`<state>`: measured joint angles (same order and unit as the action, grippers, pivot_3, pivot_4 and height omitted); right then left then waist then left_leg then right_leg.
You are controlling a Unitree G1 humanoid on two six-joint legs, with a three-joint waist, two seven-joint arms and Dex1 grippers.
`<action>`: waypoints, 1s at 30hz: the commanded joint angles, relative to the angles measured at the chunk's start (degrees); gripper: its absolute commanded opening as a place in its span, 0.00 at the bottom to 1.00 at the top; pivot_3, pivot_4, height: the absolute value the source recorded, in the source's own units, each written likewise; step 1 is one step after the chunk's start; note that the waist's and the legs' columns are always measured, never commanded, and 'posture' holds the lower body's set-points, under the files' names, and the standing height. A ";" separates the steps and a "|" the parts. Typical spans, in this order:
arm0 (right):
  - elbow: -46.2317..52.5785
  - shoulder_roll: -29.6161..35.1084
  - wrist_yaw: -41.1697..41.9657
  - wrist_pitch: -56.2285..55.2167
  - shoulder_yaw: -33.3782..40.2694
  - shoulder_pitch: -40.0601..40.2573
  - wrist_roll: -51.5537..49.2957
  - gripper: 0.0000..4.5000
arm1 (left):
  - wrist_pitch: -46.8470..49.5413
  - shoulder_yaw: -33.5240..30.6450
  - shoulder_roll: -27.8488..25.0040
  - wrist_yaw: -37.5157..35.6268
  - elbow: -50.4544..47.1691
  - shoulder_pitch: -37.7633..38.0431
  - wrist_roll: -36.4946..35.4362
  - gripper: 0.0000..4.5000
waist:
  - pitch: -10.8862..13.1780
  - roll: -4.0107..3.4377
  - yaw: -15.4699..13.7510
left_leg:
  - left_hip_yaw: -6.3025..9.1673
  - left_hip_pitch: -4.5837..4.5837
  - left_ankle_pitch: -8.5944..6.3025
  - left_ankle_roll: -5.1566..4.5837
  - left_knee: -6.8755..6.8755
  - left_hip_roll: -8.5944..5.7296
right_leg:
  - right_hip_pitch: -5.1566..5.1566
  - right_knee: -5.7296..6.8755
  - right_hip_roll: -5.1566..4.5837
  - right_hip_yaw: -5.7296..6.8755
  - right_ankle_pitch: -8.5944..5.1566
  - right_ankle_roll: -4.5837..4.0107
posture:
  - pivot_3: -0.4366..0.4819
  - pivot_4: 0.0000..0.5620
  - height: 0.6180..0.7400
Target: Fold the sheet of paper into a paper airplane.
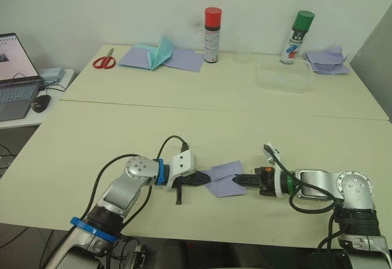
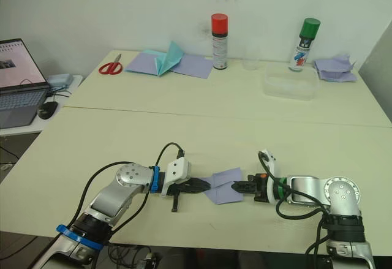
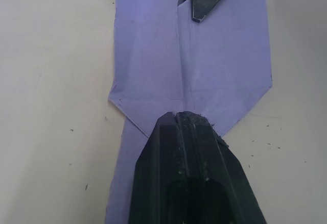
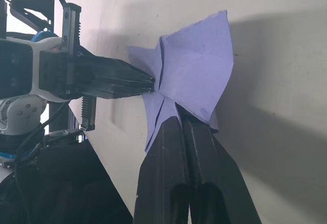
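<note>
In the left eye view, a partly folded pale lavender sheet of paper (image 1: 225,178) lies near the front edge of the cream-coloured surface (image 1: 202,122), between the two arms. The left end effector (image 1: 207,179) meets the paper's left edge and the right end effector (image 1: 236,179) meets its right edge, both pointing inward at each other. Far back on the surface stand a red-capped spray can (image 1: 212,35) and a green-capped spray can (image 1: 297,36), with a clear plastic tray (image 1: 283,76) in front of the green one. Red-handled scissors (image 1: 105,60) lie at the back left beside flat lavender sheets and a teal pointed paper shape (image 1: 160,53). A crumpled lavender paper pile (image 1: 327,60) sits at the back right.

In the left wrist view, the left end effector's black fingers (image 3: 168,147) are pressed together on the paper's pointed end; a centre crease runs up the sheet.

In the right wrist view, the right end effector's fingers (image 4: 171,147) are closed on the opposite edge, and the paper is lifted and buckled between the two grips.
</note>
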<state>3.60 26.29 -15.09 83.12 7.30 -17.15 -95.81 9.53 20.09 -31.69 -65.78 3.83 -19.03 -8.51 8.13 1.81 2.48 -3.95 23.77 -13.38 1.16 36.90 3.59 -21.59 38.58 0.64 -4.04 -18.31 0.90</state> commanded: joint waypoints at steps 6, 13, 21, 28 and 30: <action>3.23 4.24 1.48 -5.27 -3.49 -0.14 -4.63 0.01 | 1.72 2.75 -0.86 0.76 3.17 2.45 3.82 0.00 | 0.00 0.00 -0.07 | 0.00 0.05 0.00 0.00 0.00 0.00 | -0.05 -0.02 -0.02 0.01 0.00 0.00 | 0.48 0.27 1.00; 3.54 7.95 3.03 -7.21 -4.39 -0.21 -4.39 0.36 | 1.94 2.64 -0.99 0.86 2.78 2.74 3.75 0.00 | 0.01 0.01 -0.11 | 0.00 0.10 0.00 0.00 -0.01 0.00 | -0.08 -0.04 -0.03 0.02 0.00 0.00 | 0.48 0.27 1.00; 2.21 17.55 1.50 -9.85 -6.68 4.18 -16.73 0.59 | 1.97 2.40 -1.31 1.00 2.30 3.36 3.72 0.00 | 0.03 0.03 -0.21 | -0.01 0.14 -0.01 0.00 -0.08 0.00 | -0.09 -0.13 -0.04 0.03 0.00 0.00 | 0.48 0.27 1.00; 1.31 14.37 1.77 -12.17 -8.00 7.49 -17.19 0.59 | 2.13 2.24 -1.41 1.31 1.95 3.59 3.71 0.00 | 0.04 0.03 -0.19 | -0.01 0.14 -0.01 0.00 -0.11 0.02 | -0.09 -0.19 -0.04 0.04 0.00 0.01 | 0.48 0.27 1.00; 1.10 12.56 0.99 -12.71 -8.13 7.59 -17.19 0.59 | 2.14 2.19 -1.53 1.35 1.81 3.69 3.71 0.00 | 0.04 0.03 -0.19 | -0.02 0.14 -0.01 0.00 -0.11 0.02 | -0.09 -0.20 -0.04 0.02 0.00 0.01 | 0.48 0.27 1.00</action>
<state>4.02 39.29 -13.98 71.14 -1.39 -9.58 -111.40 9.49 19.91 -31.88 -65.15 2.48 -17.57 -8.51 8.17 1.84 2.29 -3.96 23.91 -13.39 1.15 36.80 3.62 -21.68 38.39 0.59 -3.99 -18.31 0.91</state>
